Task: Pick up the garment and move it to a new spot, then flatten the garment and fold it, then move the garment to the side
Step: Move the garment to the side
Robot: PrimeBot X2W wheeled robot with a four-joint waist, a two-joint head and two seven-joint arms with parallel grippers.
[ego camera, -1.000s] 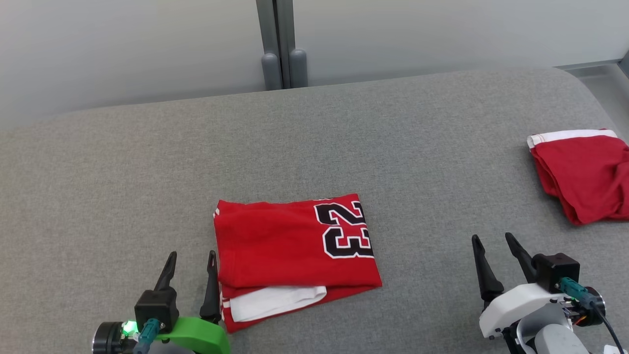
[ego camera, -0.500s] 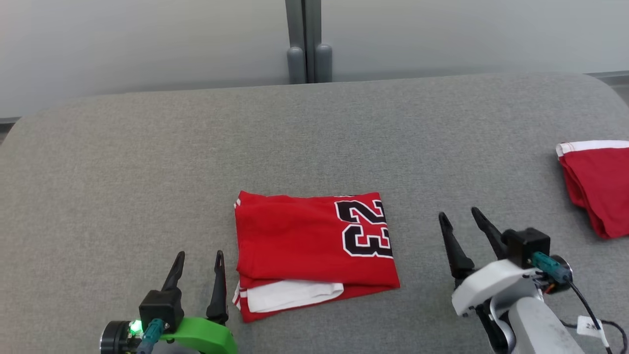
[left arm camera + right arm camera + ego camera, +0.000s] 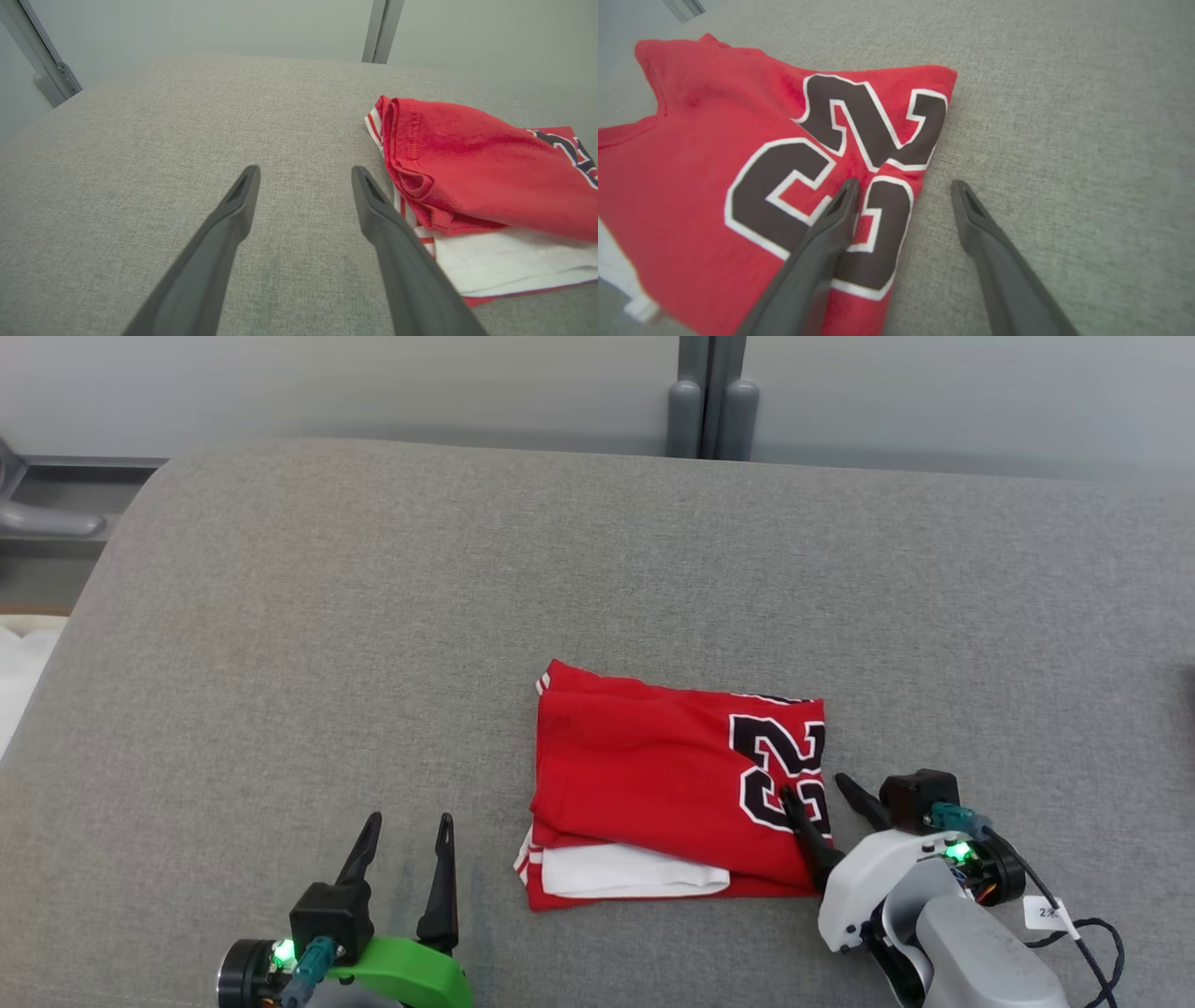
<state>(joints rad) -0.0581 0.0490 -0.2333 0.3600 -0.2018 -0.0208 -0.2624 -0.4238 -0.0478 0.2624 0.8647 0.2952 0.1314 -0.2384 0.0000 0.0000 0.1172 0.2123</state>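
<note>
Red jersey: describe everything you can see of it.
The red jersey lies folded into a rectangle on the grey fabric surface, soft knit by its look. A black, white-edged 23 sits sideways at its right end. A white layer and striped trim peek out along the near edge. The open right gripper straddles its right edge, one finger over the number; contact is unclear.

Garment (image 3: 653, 775) on cushion (image 3: 373, 616) — left hand (image 3: 411, 818) leftward, right hand (image 3: 810, 784) straddling right edge.
</note>
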